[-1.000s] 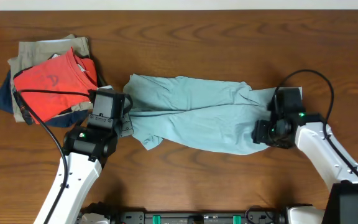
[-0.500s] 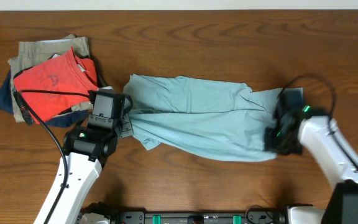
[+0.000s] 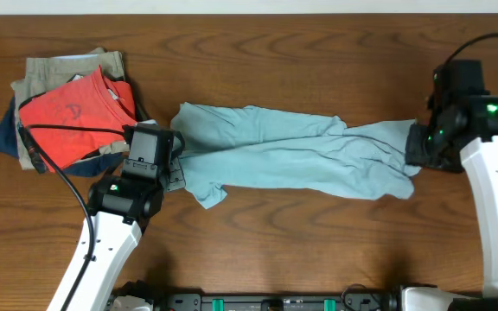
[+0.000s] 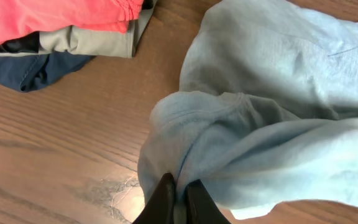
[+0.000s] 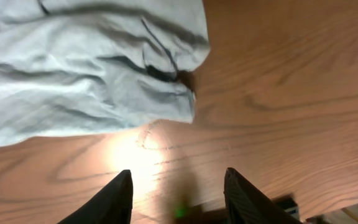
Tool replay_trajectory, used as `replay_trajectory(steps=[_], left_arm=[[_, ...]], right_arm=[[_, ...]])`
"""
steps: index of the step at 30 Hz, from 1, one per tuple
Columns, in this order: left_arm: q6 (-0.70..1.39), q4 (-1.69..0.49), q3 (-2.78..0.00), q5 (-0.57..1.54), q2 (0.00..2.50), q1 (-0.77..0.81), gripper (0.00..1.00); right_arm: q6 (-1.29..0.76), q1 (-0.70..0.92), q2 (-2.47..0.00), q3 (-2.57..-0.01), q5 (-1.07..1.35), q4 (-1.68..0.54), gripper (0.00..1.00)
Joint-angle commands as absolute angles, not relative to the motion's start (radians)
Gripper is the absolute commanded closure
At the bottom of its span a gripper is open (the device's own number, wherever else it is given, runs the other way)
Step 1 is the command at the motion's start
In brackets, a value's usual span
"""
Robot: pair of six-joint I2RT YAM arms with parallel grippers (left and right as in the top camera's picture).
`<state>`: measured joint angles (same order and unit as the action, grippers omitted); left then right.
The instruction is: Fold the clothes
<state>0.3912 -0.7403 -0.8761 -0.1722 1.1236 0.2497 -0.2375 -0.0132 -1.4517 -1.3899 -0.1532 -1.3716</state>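
Overhead faces straight down — wrist views close, apparently sharing the garment (image 3: 284, 160).

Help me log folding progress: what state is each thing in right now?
Blue shirt: unfolded, bunched, stretched lengthwise across the table.
Left gripper: shut, pinching the shirt's left end.
Right gripper: open, empty, over bare wood beside the shirt's right end.
Clothes pile: stacked on the table's left side, red shirt on top.

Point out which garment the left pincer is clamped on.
The pale teal shirt, stretched across the wooden table; the left pincer pinches its edge. The orange, khaki and navy garment pile lies apart.
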Motion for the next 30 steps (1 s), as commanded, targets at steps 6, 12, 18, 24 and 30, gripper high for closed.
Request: replay_trajectory(steps=[6,12,18,24,30], left_arm=[[0.379,-0.744,-0.889,-0.196,1.117,0.245,0.94],[0.379,-0.744,-0.889,-0.195,1.117,0.245,0.94],[0.379,-0.744,-0.889,-0.195,1.117,0.245,0.93],[0.379,-0.759,-0.889,-0.195,1.117,0.245,0.94],[0.379,-0.759,-0.889,-0.195,1.117,0.245,0.93]], right_arm=[[-0.332,-0.015,-1.464,-1.118,-0.152,-1.272,0.45],[-0.407,-0.017,-1.464,-0.966,-0.138,-1.093,0.42],[-0.467,-0.035,-1.464,-0.950,-0.127,-1.003,0.45],[-0.467,-0.051,-1.465,-0.911,-0.134,-0.957,0.46],[-0.467,-0.080,-1.465,-0.815,-0.149,-0.858,0.48]])
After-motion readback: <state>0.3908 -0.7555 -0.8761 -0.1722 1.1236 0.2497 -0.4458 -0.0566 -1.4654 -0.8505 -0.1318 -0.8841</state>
